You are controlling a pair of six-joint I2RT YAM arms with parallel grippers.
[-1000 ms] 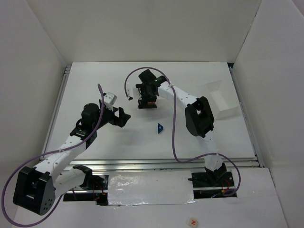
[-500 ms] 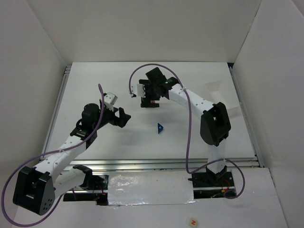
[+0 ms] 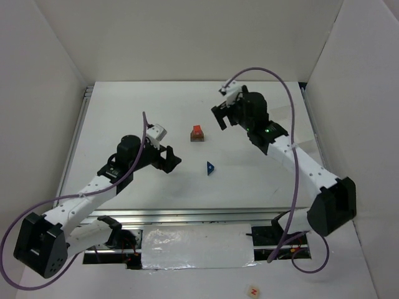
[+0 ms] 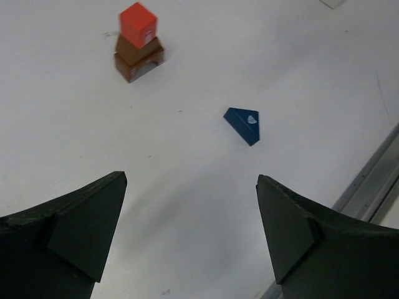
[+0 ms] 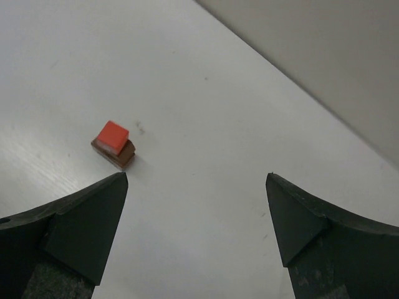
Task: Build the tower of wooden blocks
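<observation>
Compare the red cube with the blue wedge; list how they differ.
The red cube is square-faced; the blue wedge is triangular. The red cube sits atop the brown blocks; the blue wedge lies alone on the table, apart from them. Shared: both are small, and neither is held.

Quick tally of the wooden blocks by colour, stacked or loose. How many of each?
Red cube: 1, on top
Brown blocks: 2, stacked under it
Blue wedge: 1, lying loose, apart from the others
Total: 4
</observation>
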